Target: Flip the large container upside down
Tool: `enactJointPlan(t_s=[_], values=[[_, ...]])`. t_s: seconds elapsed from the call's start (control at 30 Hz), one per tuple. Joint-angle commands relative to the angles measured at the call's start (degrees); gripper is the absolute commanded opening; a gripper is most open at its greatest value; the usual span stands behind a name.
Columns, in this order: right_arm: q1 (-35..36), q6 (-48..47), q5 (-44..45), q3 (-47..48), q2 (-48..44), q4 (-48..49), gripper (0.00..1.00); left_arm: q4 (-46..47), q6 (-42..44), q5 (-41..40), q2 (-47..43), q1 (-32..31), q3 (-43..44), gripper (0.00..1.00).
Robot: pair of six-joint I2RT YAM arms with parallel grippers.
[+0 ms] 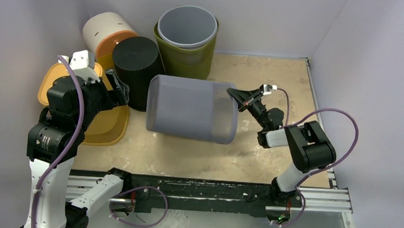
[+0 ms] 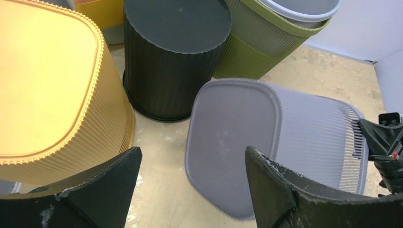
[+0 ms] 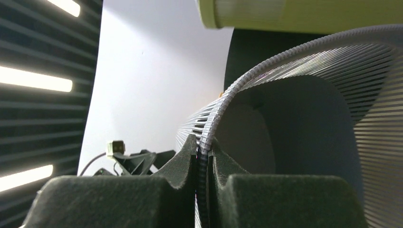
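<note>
**A:** Which step is the robot working through?

**B:** The tipping. The right gripper is pinching the rim of the grey container, its fingers closed tight, one inside the mouth and one outside. The container is lying on its side, mouth toward that gripper and base pointing away toward the other arm.

**A:** And the left gripper?

**B:** It is hanging spread wide and holding nothing, just short of the base, with the black bin beside it.

**A:** Is the container resting on the table?

**B:** Probably along its lower side, though the view is not making that certain.

**A:** What is the next move calling for?

**B:** Likely swinging the rim over and down while the base is rising, without the thin rim slipping from the pinch.
</note>
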Motion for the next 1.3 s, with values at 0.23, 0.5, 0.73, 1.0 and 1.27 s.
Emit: enactJointPlan(t_s=[0.23,0.5,0.73,1.0,1.27], values=[[-8.01,-8.35,-13.77,-2.46,13.76,23.47,0.25,2.34,0.94,-0.37,-0.55,-0.31,-1.11,0.77],[-11.69,-11.06,-17.89,-2.10,16.25,23.42,0.31,3.86,0.95,-0.16,-0.96,-0.31,-3.34,0.77],[-15.28,-11.42,-20.49,-2.38,20.48,23.32,0.51,5.16,0.80,0.28,-1.48,-0.35,-5.93,0.77],[-18.14,-13.50,-22.58,-2.77,21.99,22.41,0.56,5.65,1.14,0.19,-1.30,-0.35,-7.00,0.77],[-21.81,-14.98,-23.58,-1.82,27.58,22.39,0.72,7.64,0.76,0.74,-1.70,-0.35,-10.52,0.77]])
